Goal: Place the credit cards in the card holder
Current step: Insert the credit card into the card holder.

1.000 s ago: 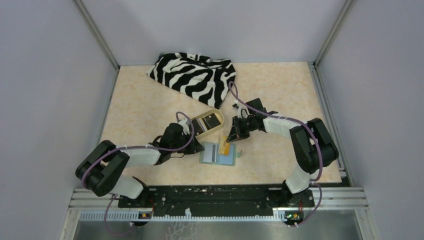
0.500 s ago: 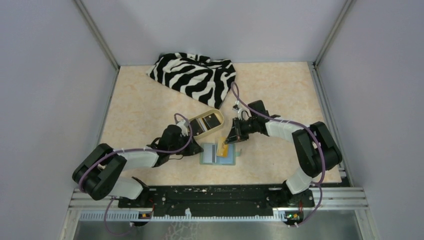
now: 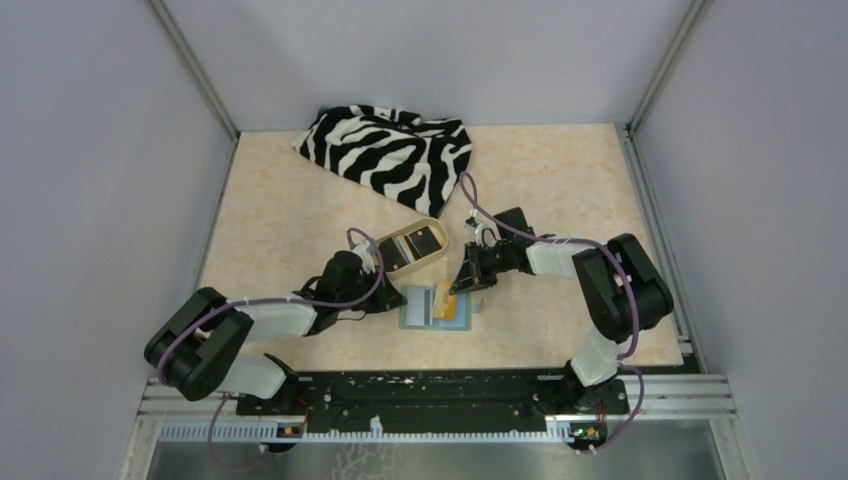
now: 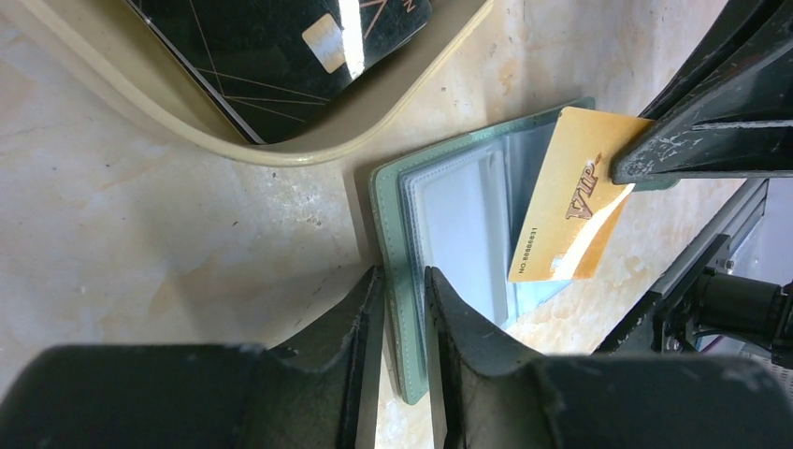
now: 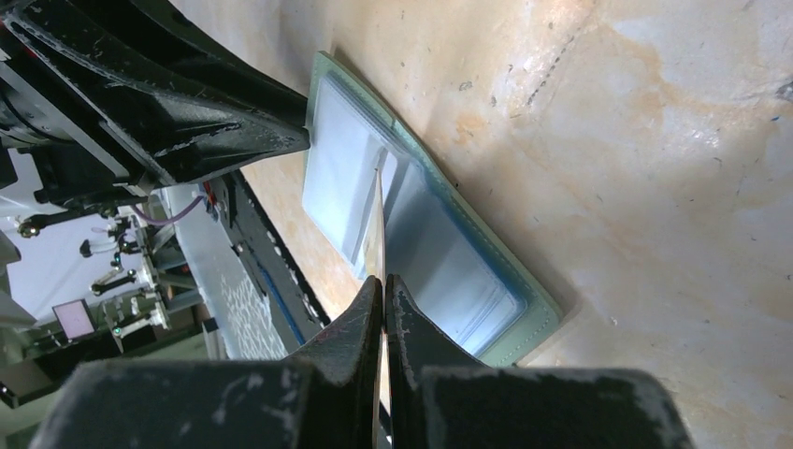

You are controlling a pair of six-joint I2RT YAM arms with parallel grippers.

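Toward the near edge of the desk (image 3: 560,190), about midway across, your card holder (image 4: 458,215) lies open with its clear pockets facing up. Your left pincer (image 4: 402,273) is slightly open at the holder's green cover edge. Your right pincer (image 5: 384,281) is pressed together on the gold card (image 4: 570,206), which stands tilted on edge over the pockets; you cannot tell whether its tip is inside a slot. Just beyond the holder sits the tan dish (image 3: 392,240) with a black card (image 3: 420,245) lying in it. A zebra-striped cloth (image 3: 390,150) is bunched against the far edge.
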